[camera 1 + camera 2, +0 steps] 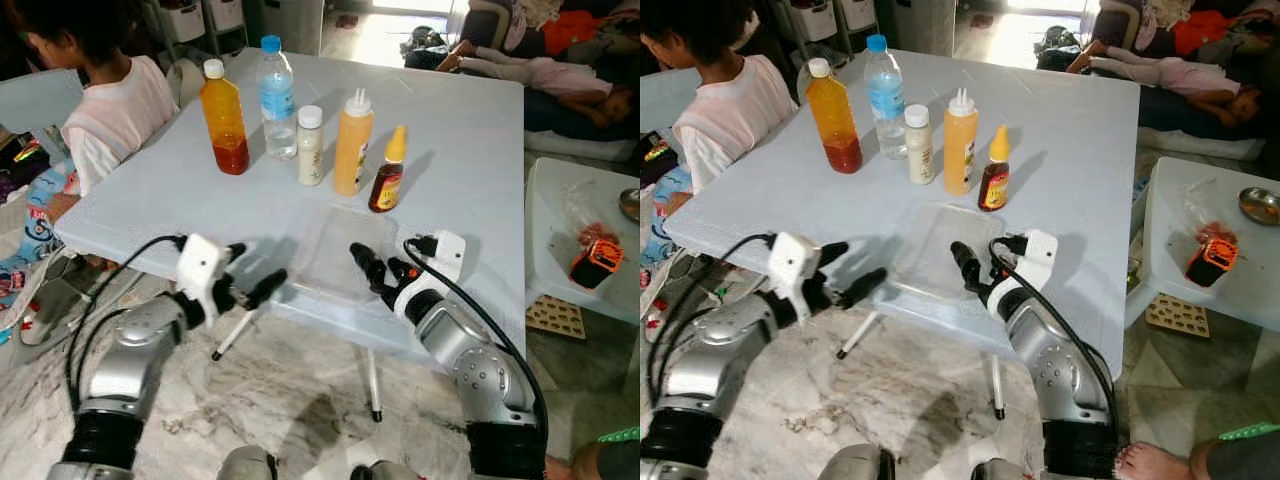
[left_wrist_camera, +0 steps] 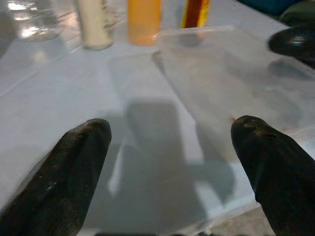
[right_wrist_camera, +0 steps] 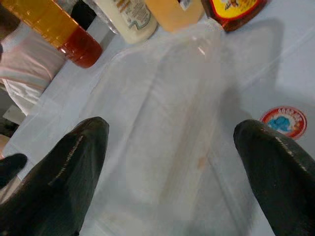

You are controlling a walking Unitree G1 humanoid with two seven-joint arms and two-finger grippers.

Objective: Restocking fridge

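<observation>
Here, a person (image 1: 95, 95) in a pale shirt sits at the left corner of a pale blue table (image 1: 480, 160). Low on the left, the left gripper (image 1: 254, 274) hangs at the table's near edge with its two black fingers spread apart and nothing between them; in the left wrist view its fingertips (image 2: 78, 162) frame bare tabletop and the near corner of the tray.

On the table stands a row of five bottles. Leftmost is an oil bottle (image 1: 223, 118) with amber liquid and a white cap. Just beside it, slightly further back, is a clear water bottle (image 1: 276, 97) with a blue cap and label. Next comes a small cream bottle (image 1: 310, 145) with a white lid, then a taller orange squeeze bottle (image 1: 353, 142) with a white nozzle, and last a short dark sauce bottle (image 1: 388, 171) with a yellow tip.

In front of the row, a clear tray (image 1: 335, 248) lies flat near the table's near edge. The right gripper (image 1: 378, 272) is at the tray's near right edge, fingers wide apart and empty; the right wrist view looks across the tray toward the bottles, with a round red sticker (image 3: 283, 122) on the table beside it.

Further right, a second person (image 1: 560, 80) lies on a sofa, and a low white side table (image 1: 560, 215) carries an orange and black object (image 1: 597, 262).
</observation>
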